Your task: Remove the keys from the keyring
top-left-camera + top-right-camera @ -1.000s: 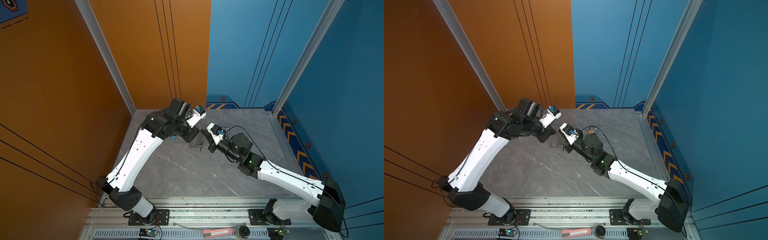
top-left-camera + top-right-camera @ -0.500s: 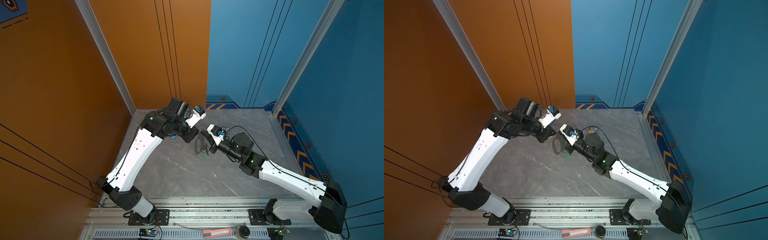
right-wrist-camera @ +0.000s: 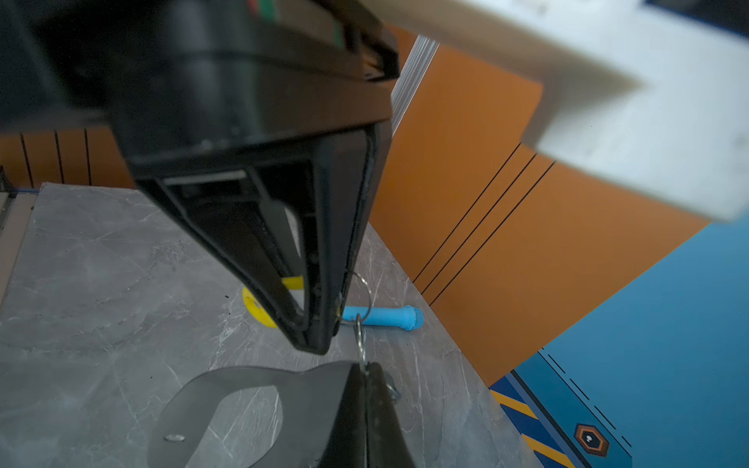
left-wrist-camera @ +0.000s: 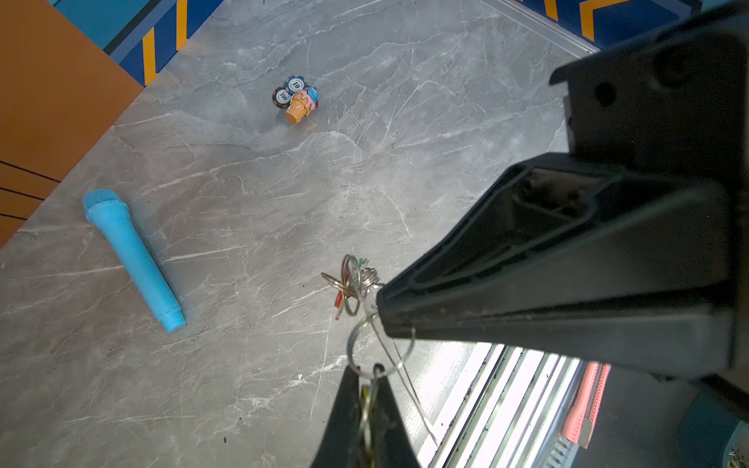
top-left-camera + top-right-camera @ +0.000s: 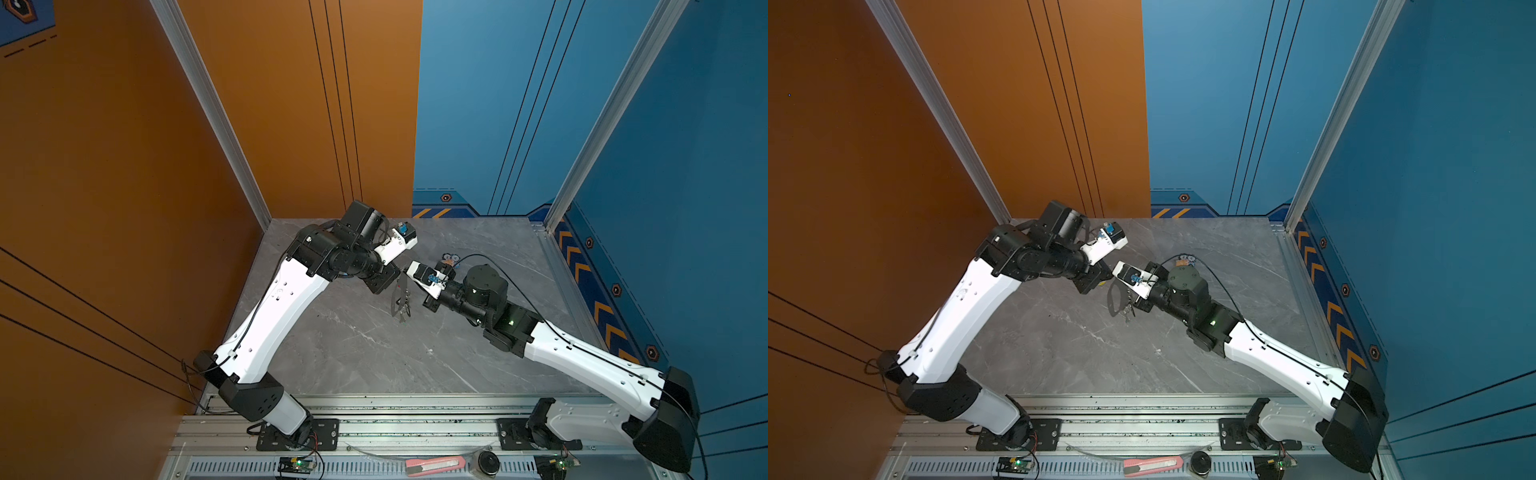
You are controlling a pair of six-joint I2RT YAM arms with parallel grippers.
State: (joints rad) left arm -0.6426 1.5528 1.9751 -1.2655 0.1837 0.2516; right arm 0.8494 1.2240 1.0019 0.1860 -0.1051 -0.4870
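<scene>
Loop down, keys still on

The keyring [image 3: 251, 377] has swung down and hangs between my 2 claws, so I judge the pull is under way but no key is free yet. My right claw [image 3: 364, 366] is clamped tight on its rim; my left claw [image 4: 367, 370] is closed on a split ring [image 4: 348, 344]. Beyond, the keys [image 4: 349, 283] dangle beside my right claw's tip.

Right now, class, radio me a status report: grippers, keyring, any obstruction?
Left gripper shut on a split ring; right gripper shut on the keyring loop. Keys bunched at the rings between the grippers. Toy microphone and chips lie clear.
</scene>
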